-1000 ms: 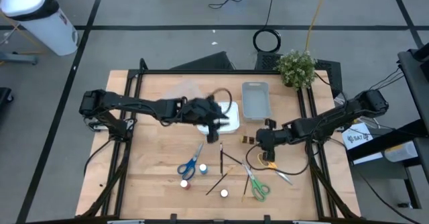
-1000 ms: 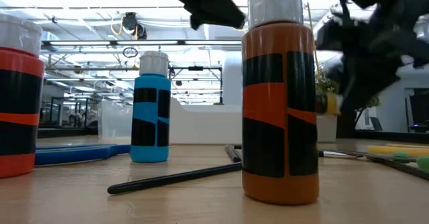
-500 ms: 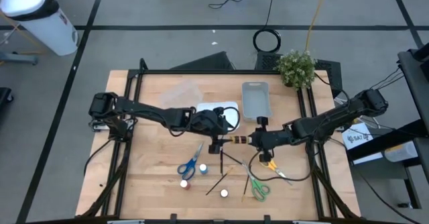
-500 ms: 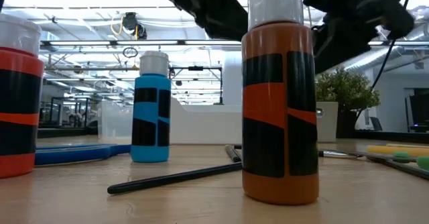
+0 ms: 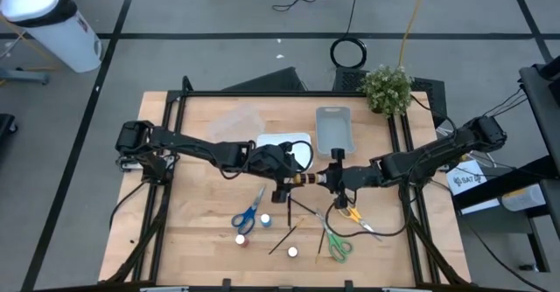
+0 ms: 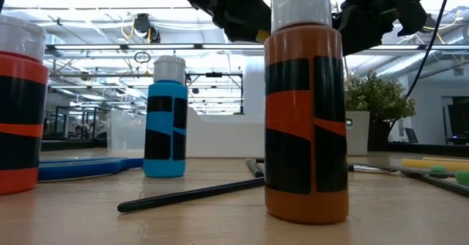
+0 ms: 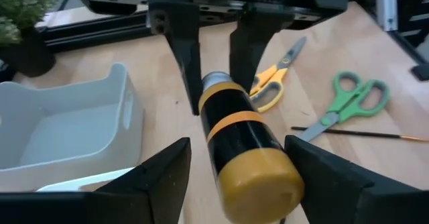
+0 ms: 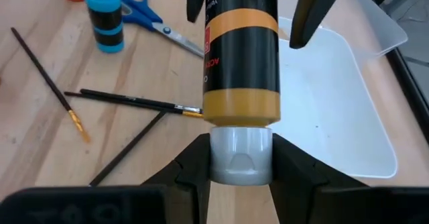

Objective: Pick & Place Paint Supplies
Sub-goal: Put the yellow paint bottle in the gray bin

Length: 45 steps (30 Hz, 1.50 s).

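Midair, paint bottle [image 7: 249, 150] between both tools

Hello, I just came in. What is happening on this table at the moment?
The two arms meet over the middle of the table with a yellow and black paint bottle between them. The right end effector grips it by its grey cap. The left end effector has its fingers open on either side of the bottle's other end, not closed on it. Below lie brushes, other paint bottles and scissors on the wood.
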{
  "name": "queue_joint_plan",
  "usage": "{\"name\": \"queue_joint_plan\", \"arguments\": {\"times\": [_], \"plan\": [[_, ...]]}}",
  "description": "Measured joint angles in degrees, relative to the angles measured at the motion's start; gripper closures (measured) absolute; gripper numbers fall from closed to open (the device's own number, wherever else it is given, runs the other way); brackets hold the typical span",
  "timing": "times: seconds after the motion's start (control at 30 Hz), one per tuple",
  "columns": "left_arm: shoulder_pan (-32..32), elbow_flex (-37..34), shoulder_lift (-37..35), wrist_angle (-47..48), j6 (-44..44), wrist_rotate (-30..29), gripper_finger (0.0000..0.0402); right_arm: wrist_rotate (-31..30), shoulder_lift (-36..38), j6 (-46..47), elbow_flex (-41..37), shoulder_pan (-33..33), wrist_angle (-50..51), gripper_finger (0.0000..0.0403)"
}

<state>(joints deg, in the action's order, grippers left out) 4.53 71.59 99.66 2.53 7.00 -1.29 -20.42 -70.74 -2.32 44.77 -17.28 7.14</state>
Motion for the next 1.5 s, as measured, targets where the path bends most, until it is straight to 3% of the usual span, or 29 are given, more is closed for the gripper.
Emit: {"name": "queue_joint_plan", "arguments": {"times": [0.1,0.23,0.37,0.5,0.6,0.67,0.8,0.9,1.03,1.13,1.23,1.33,1.5], "plan": [[0.0,0.0,0.0,-0.6,-0.2,0.7,0.0193,-0.2,0.0,0.3,0.0,0.1,0.0,0.0299],[-0.2,0.0,0.0,-0.6,-0.2,1.1,0.0267,-2.2,0.0,0.6,0.0,-0.1,-0.1,0.0299],[-0.3,0.0,-1.1,0.7,4.6,-0.3,0.0275,-2.0,0.0,0.6,0.0,-0.1,1.0,0.0252],[-2.1,-0.7,-4.9,-1.0,4.9,-1.8,0.0275,-1.6,1.4,5.7,0.0,-0.3,9.2,0.0191],[-4.3,-5.7,-7.9,-11.3,6.1,2.1,0.0275,-1.5,3.0,10.5,0.0,-0.4,16.1,0.0162],[-7.0,-11.9,-9.6,-20.7,5.2,9.1,0.0275,-1.9,3.9,13.2,0.0,-0.4,18.5,0.0150],[-14.4,-25.5,-10.8,-51.5,-4.1,22.5,0.0275,-2.1,4.4,13.3,0.0,0.1,17.7,0.0141],[-17.9,-32.8,-9.1,-76.2,-12.7,24.7,0.0275,-5.6,4.3,8.8,-0.3,1.1,10.8,0.0140],[-19.4,-37.6,-7.4,-89.0,-17.4,25.5,0.0275,-13.9,4.3,-4.5,-2.5,4.2,-13.4,0.0143],[-19.2,-37.4,-7.5,-89.5,-17.7,25.3,0.0275,-11.2,4.3,-11.2,-5.4,8.0,-38.0,0.0150],[-18.0,-36.1,-7.4,-85.2,-16.5,25.3,0.0275,-0.1,3.7,-10.6,-9.5,12.2,-57.4,0.0157],[-16.5,-33.9,-7.4,-80.5,-13.4,25.3,0.0275,7.1,2.1,-7.9,-12.5,15.0,-65.1,0.0164],[-15.0,-29.9,-7.4,-72.1,-11.0,25.0,0.0275,9.6,-1.5,-6.5,-12.5,15.8,-68.4,0.0172]]}}
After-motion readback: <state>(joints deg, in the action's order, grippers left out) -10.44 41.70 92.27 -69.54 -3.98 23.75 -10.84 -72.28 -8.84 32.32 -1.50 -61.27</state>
